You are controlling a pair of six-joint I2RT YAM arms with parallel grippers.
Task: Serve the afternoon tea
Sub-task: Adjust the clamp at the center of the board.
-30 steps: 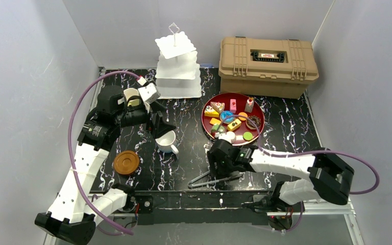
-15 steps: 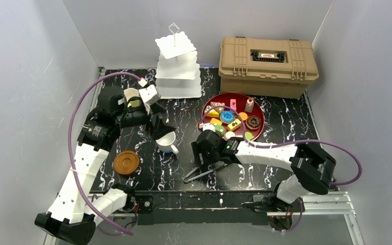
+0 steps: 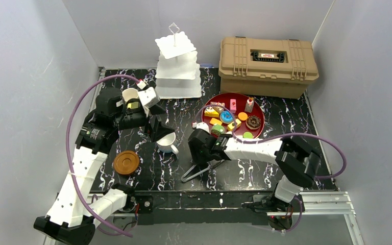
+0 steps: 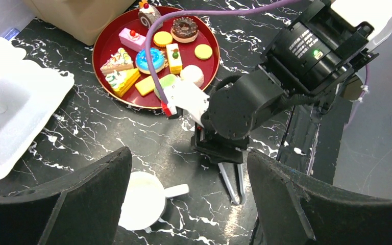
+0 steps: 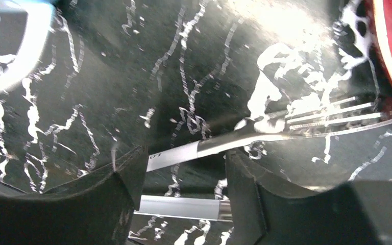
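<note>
From above, the right gripper (image 3: 202,153) has slid left along the table, near the red tray (image 3: 259,131) of toy pastries (image 3: 227,116), and the metal tongs (image 3: 190,174) came with it. I judge the serving is only starting: the cake stand (image 3: 177,71) at the back is bare. The left gripper (image 3: 156,130) hangs wide open over the white mug (image 3: 167,142). The left wrist view adds that this mug is empty. Only the right wrist view shows the tongs lying across the gap of the right jaws; whether they pinch them, I cannot tell.
</note>
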